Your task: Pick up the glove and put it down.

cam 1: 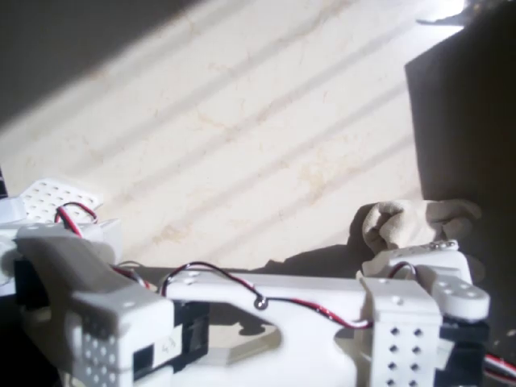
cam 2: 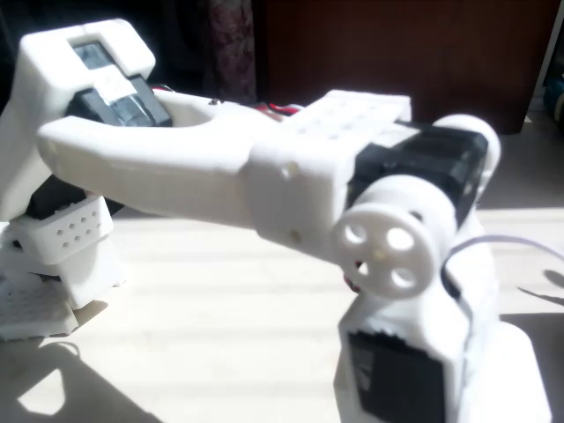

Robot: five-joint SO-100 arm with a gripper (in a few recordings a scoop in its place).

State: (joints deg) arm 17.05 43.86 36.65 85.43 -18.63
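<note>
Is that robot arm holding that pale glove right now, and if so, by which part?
It cannot be told. In the overhead view the arm's gripper sits right against the cream glove, but its fingertips are hidden, so whether it grips the glove, or where, is unclear.

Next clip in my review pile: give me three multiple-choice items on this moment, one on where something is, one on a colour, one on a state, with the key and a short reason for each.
1. In the overhead view, where is the cream soft fabric glove?
A. At the right, just above the arm's far end
B. At the top left corner
C. On the perforated white base at the left

2. What colour are the arm's printed plastic links?
A. Orange
B. White
C. Blue

3. How is the pale stone-look tabletop lit?
A. Evenly dim
B. Fully dark
C. In slanting bands of sun and shadow

Key: 1 A, the glove lies by the dark panel at the right edge. 2 B, both views show white links with black motors. 3 C, bright diagonal stripes cross the surface.

Whether the tool is open or shut cannot be told.
</note>
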